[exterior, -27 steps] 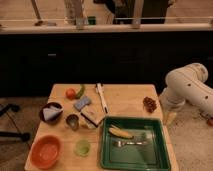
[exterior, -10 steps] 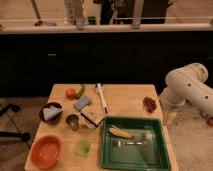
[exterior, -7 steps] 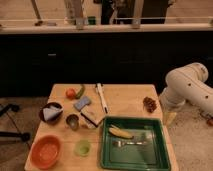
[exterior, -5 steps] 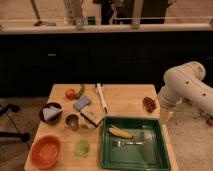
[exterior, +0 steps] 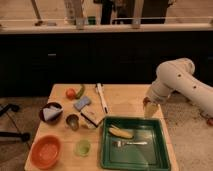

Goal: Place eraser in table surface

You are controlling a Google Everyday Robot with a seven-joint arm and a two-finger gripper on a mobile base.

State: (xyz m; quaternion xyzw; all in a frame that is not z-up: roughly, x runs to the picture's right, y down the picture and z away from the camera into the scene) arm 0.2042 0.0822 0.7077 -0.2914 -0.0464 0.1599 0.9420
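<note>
The eraser (exterior: 91, 117) is a small flat pale block with a dark edge. It lies on the light tan table surface (exterior: 127, 99), just left of the green tray (exterior: 135, 144) and below a blue-grey sponge block (exterior: 82, 103). A long thin white stick (exterior: 101, 97) lies to its upper right. My gripper (exterior: 150, 108) hangs at the end of the white arm over the table's right edge, far right of the eraser and above the tray's far right corner.
The tray holds a banana (exterior: 120, 132) and a fork (exterior: 129, 143). A dark bowl (exterior: 51, 112), small cup (exterior: 73, 121), orange bowl (exterior: 46, 151), green cup (exterior: 82, 147), tomato (exterior: 71, 93) and green vegetable (exterior: 80, 91) stand at the left. A dark counter runs behind.
The arm has swung a little left, bringing the gripper over the table's right edge where a small brown object showed earlier. Nothing on the table has moved.
</note>
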